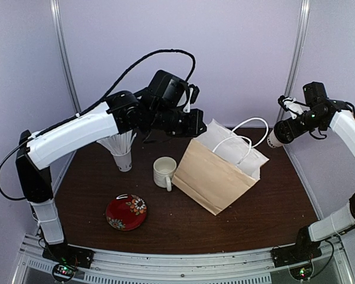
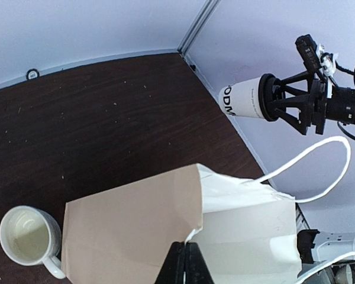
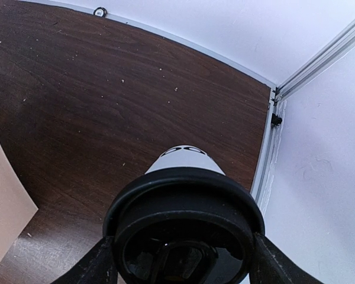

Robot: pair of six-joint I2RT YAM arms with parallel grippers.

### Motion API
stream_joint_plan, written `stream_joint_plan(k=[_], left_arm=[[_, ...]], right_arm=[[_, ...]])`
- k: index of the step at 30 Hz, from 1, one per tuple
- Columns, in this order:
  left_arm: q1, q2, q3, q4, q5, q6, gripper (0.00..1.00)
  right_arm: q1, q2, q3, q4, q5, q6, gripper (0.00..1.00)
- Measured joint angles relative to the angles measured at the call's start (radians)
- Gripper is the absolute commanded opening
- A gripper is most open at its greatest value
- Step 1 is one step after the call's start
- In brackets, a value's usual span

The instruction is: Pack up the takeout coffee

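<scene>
A dark wooden table (image 1: 272, 207) is seen from above, with a robot arm at each side. Toward the near left corner lies a small red plate (image 1: 126, 212) with a flower pattern. Farther back on the left stands a paper cup of white straws (image 1: 123, 155). Near the middle sits a white mug (image 1: 164, 171), and just right of it a brown paper bag (image 1: 216, 171) with white cord handles, tilted and open. The left gripper (image 2: 186, 260) reaches over to the bag's rim, its fingers (image 2: 177, 267) clenched together; I cannot tell whether they pinch paper. Above the far right corner, off the table, the right gripper (image 1: 286, 131) grasps the coffee cup (image 2: 242, 99) at its black lid (image 3: 183, 207), holding it sideways, base toward the bag.
</scene>
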Motion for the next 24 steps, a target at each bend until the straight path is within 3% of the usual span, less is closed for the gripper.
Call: stream_joint_plan(k=[7, 13, 16, 20, 24], left_arm=[[-0.024, -0.152, -0.281, 0.097, -0.107, -0.177, 0.0], [-0.027, -0.187, -0.395, 0.154, -0.127, -0.275, 0.0], [-0.039, -0.214, -0.415, 0.155, -0.129, -0.288, 0.24], [-0.058, -0.259, -0.406, 0.135, -0.123, -0.248, 0.45], [-0.061, -0.274, -0.328, 0.079, -0.121, -0.053, 0.7]], right_arm=[[0.0, 0.0, 0.0, 0.01, -0.025, 0.006, 0.53], [0.0, 0.0, -0.006, 0.018, -0.043, 0.008, 0.53], [0.0, 0.0, -0.01, 0.018, -0.045, 0.008, 0.52], [0.0, 0.0, -0.012, 0.017, -0.047, 0.007, 0.52], [0.0, 0.0, -0.003, 0.0, -0.064, 0.006, 0.52]])
